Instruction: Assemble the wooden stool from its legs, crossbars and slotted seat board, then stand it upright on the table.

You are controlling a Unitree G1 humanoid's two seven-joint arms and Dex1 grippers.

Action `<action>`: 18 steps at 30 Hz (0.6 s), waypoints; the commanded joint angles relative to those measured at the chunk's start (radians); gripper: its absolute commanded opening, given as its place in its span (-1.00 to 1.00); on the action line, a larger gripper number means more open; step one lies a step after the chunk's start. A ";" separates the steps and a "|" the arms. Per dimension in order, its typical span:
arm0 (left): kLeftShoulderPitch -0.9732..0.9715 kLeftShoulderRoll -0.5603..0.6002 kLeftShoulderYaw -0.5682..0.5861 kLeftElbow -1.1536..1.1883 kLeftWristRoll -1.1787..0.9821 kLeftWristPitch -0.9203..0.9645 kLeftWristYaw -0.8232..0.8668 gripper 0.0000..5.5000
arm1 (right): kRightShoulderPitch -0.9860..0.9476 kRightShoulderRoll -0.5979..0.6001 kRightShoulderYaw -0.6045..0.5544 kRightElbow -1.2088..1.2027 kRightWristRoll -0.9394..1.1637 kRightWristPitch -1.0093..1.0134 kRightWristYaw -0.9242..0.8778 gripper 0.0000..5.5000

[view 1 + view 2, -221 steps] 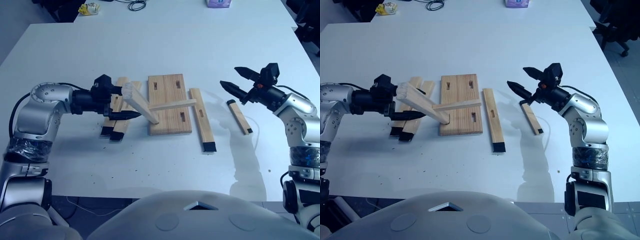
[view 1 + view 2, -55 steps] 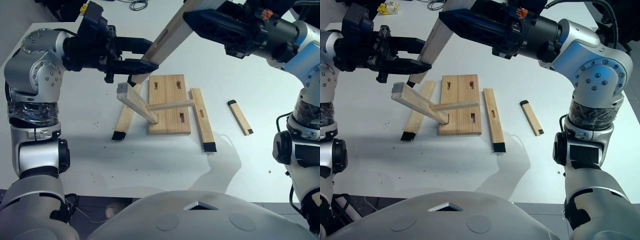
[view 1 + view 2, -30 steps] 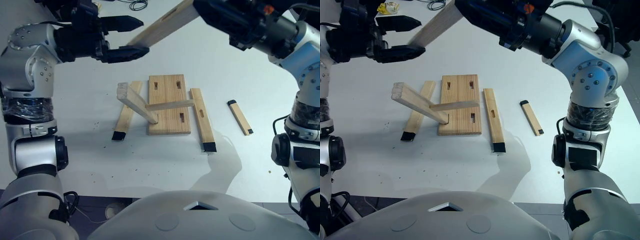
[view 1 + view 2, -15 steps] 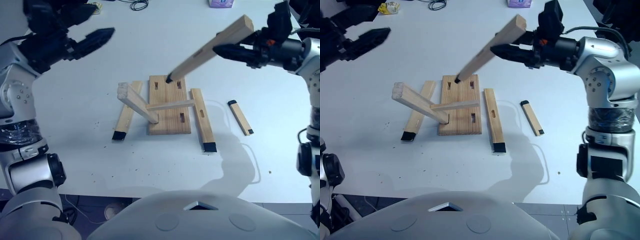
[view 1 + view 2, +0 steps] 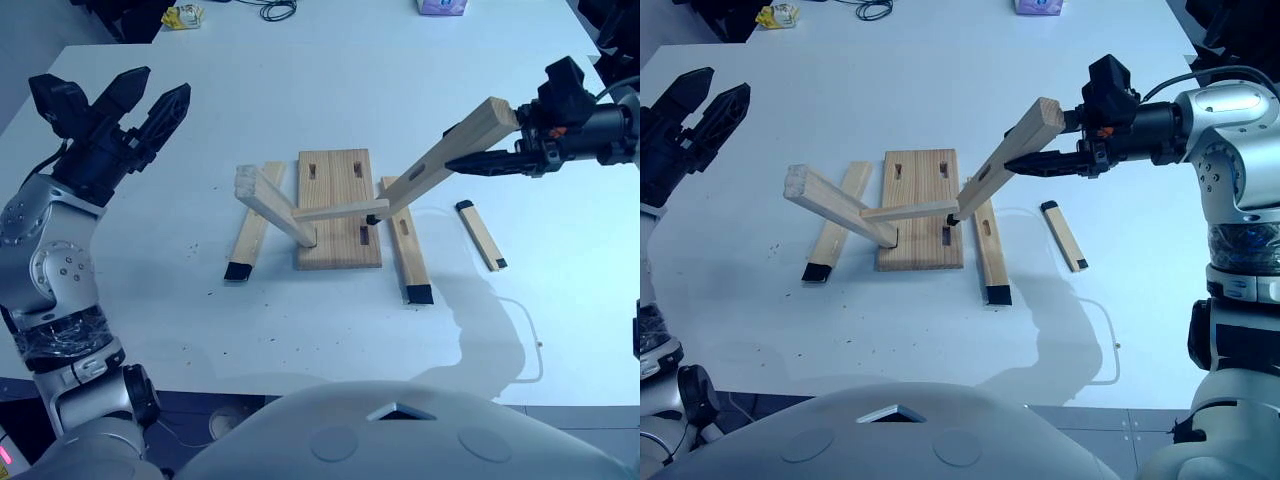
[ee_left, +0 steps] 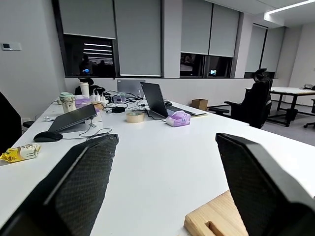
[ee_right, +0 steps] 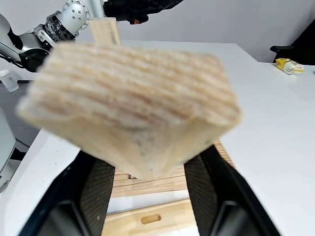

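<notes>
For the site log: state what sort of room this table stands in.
Most likely an office or meeting room: an open laptop stands on a long white table, an office chair stands beyond it, and roller blinds hang over dark windows.

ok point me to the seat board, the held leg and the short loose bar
seat board (image 5: 336,255), left eye view, bare near end
held leg (image 5: 440,163), left eye view, mid shaft
short bar (image 5: 480,236), left eye view, its middle

Over seat board (image 5: 335,185) edge, slanted leg (image 5: 435,165)
</notes>
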 commanded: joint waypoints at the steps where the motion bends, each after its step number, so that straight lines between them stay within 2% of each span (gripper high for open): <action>1: 0.015 -0.003 -0.005 -0.013 -0.009 -0.004 0.016 0.34 | 0.032 0.014 0.003 -0.040 0.009 -0.001 -0.001 -0.27; 18: 0.037 -0.020 -0.017 -0.059 -0.026 0.000 0.054 0.34 | 0.033 0.035 0.036 -0.024 -0.042 -0.049 0.009 -0.27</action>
